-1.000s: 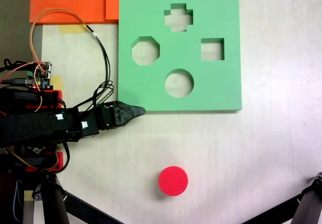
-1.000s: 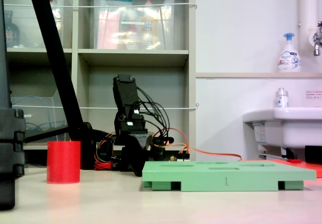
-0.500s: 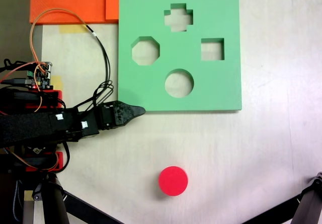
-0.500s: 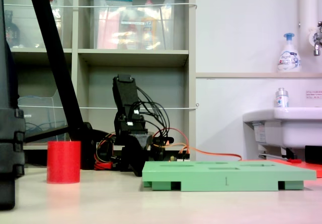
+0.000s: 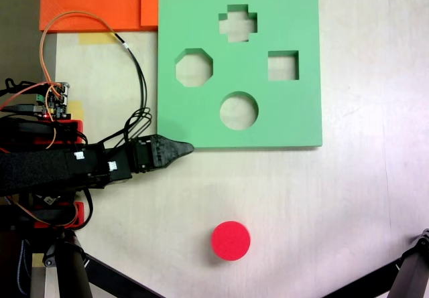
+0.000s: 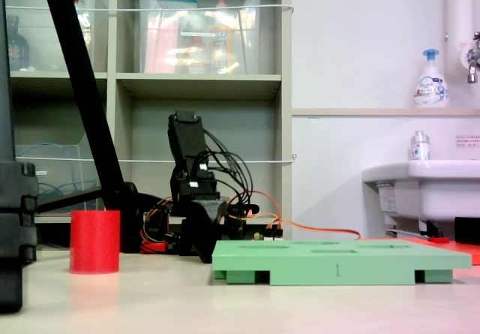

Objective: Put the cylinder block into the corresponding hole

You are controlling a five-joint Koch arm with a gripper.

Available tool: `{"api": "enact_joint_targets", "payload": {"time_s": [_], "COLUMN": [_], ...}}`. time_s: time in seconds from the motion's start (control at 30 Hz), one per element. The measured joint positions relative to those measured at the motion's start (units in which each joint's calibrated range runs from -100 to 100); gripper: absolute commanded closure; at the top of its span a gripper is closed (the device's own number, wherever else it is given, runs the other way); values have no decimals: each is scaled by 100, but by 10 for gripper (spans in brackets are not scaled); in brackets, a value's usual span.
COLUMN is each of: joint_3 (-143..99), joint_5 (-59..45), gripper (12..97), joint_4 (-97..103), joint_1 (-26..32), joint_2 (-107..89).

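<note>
table [image 5: 348,197]: pale tabletop; it carries the board, the block and the arm's base at the left of the top-down fixed view.
green foam board [image 5: 295,120]: square, lying flat at the far middle of the table, with four cut-outs: a cross, an octagon, a square and a circle. in the low fixed view it shows edge-on [image 6: 337,263] as a raised slab right of the arm.
arm [image 5: 40,171]: black, stretched out low from the left, cables looping behind it.
cylinder block [image 5: 230,240]: red, upright on the bare table, near side, well apart from the board and from the arm. in the low fixed view it stands at the left [image 6: 94,242].
corresponding hole [image 5: 238,110]: the round cut-out on the board's near side, with nothing in it.
gripper [image 5: 190,149]: its tip lies just beside the board's near left edge, holding nothing; the jaws overlap into one dark point, so i cannot tell whether they are parted or closed.
progress: nothing done yet, by my reading. the block is ungrasped and the hole unfilled; reaching, gripping, carrying and seating all remain.
</note>
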Motion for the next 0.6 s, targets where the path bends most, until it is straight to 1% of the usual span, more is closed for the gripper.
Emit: {"api": "enact_joint_targets", "payload": {"time_s": [0.07,0.23,0.4,0.5,0.6], "joint_3": [-10,-20,-20,-20,-20], "joint_5": [63,181,132,200,1143], "gripper": [593,588,593,592,563], "joint_4": [-69,-49,382,1459,2154], "joint_1": [-234,-1099,-1626,-1656,-1529], "joint_2": [-14,-14,0,0,-14]}}
